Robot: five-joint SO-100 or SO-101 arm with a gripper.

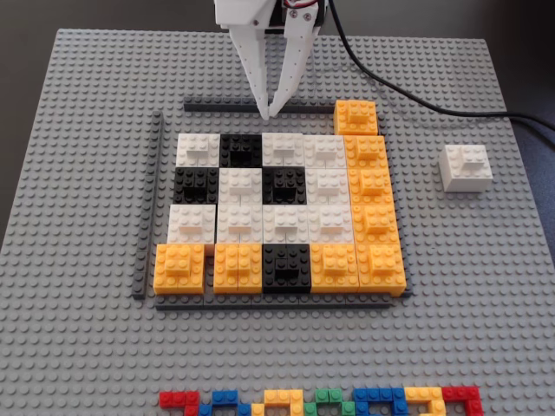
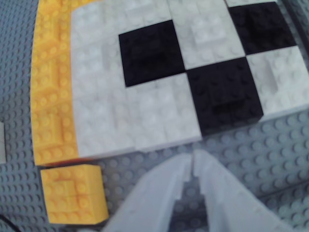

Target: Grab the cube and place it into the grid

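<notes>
The cube [image 1: 466,167], a white block with a smaller raised plate on top, sits alone on the grey baseplate [image 1: 87,329], right of the grid. The grid [image 1: 260,212] is a mosaic of white, black and orange blocks framed by thin dark grey strips; the wrist view shows its white and black squares [image 2: 154,53] close up. My white gripper [image 1: 270,113] hangs at the grid's far edge, well left of the cube. Its fingertips meet just above the baseplate. In the wrist view the gripper [image 2: 193,157] is shut with nothing in it.
One orange block [image 1: 356,115] [image 2: 72,193] stands at the grid's far right corner, close beside the gripper. A black cable [image 1: 434,104] runs across the back right of the baseplate. Small multicoloured bricks [image 1: 321,403] line the front edge.
</notes>
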